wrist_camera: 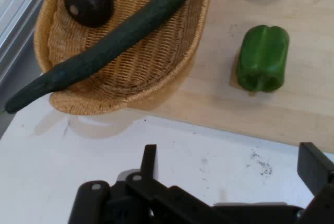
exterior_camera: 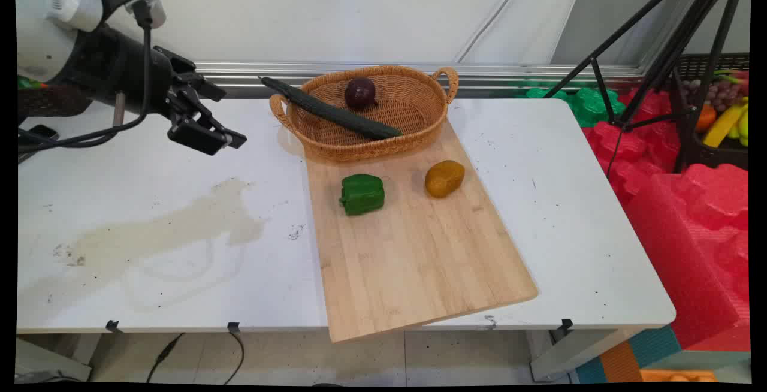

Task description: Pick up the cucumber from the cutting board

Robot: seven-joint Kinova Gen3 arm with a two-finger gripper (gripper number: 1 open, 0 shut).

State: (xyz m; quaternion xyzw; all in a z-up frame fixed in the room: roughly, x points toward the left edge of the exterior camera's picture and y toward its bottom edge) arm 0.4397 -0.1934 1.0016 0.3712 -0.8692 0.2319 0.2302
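Gripper (exterior_camera: 223,138) empty, fingers spread, above bare table left of basket (exterior_camera: 431,125); cucumber (exterior_camera: 332,113) and red onion (exterior_camera: 360,93) in basket, green pepper (exterior_camera: 362,194) and potato (exterior_camera: 444,178) on cutting board (exterior_camera: 419,260).

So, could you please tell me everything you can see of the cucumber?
The cucumber is long, dark green and slightly curved, whole, with a dull skin. It lies diagonally across the wicker basket, one end down inside on the woven floor, the other resting on the rim and jutting out past it. The red onion sits beside it, apart.
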